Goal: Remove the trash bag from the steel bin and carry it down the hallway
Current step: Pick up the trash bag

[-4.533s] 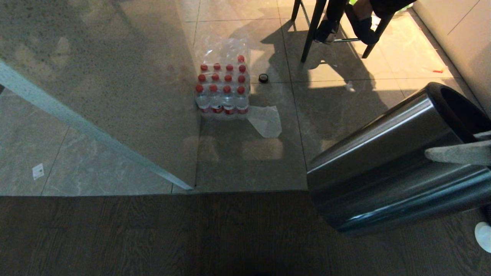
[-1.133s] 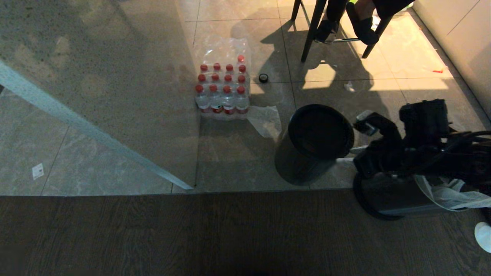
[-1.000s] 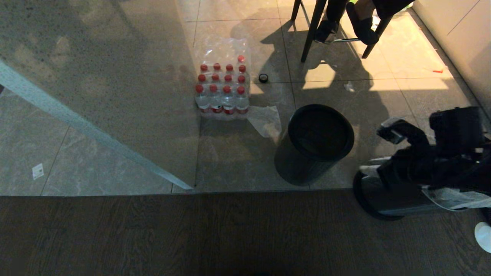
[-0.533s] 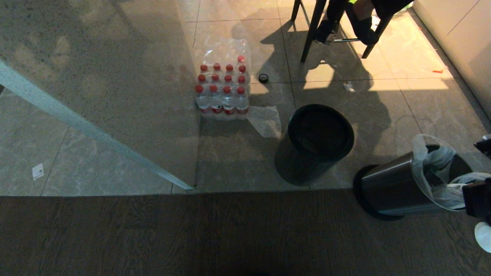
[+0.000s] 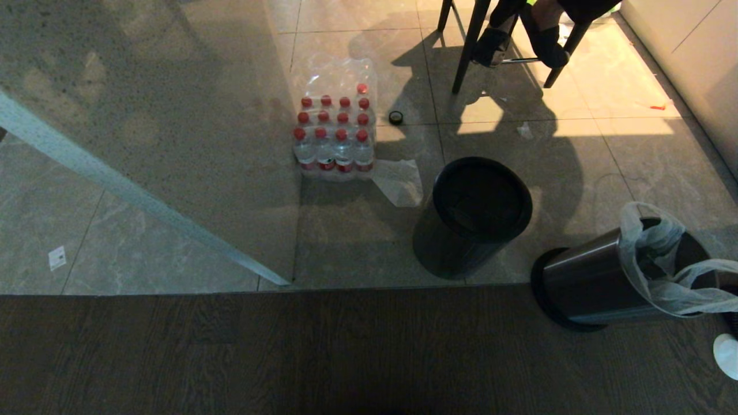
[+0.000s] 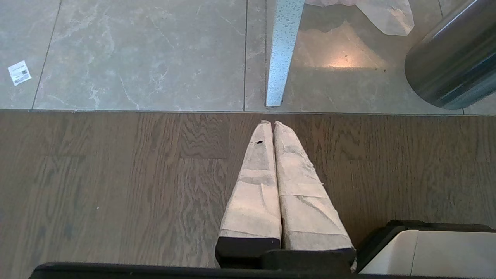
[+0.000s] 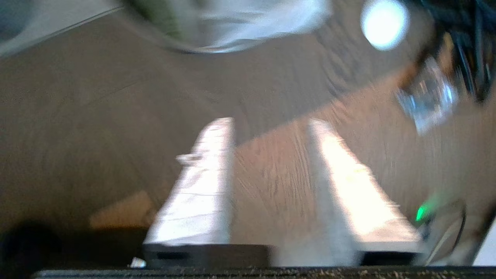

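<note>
Nearest the robot, the left gripper (image 6: pixel 273 124) is hanging parked over the dark wood floor (image 5: pixel 288 351), its taped fingers (image 6: pixel 255 186) pressing together with nothing between them. The right gripper (image 7: pixel 271 124) is also sitting over the wood planks, out of the head view; its fingers (image 7: pixel 201 186) are standing spread apart with bare floor showing between them, gripping nothing, and the view from that wrist is smearing badly.

Taking the steel bin (image 5: pixel 588 282) as the landmark: it is leaning on the seam where the wood is meeting the grey tiles (image 5: pixel 173 253), its black base ring toward the middle of the scene and its mouth tipping toward the right edge. The trash bag (image 5: pixel 663 259) is sitting in that mouth, its filmy white rim draping over the lip and one flap trailing out to the right. No gripper is touching it.

Just left of the steel bin and a little farther off, a black bin (image 5: pixel 475 210) is standing upright on the tiles. Beyond it to the left, a sheet of clear plastic (image 5: pixel 400 181) is lying flat, and past that a wrapped pack of red-capped bottles (image 5: pixel 334 135) is resting beside a large stone slab (image 5: pixel 144 115). Farthest from the steel bin, a person's feet (image 5: pixel 519 37) are resting among dark chair legs (image 5: pixel 467 49).
</note>
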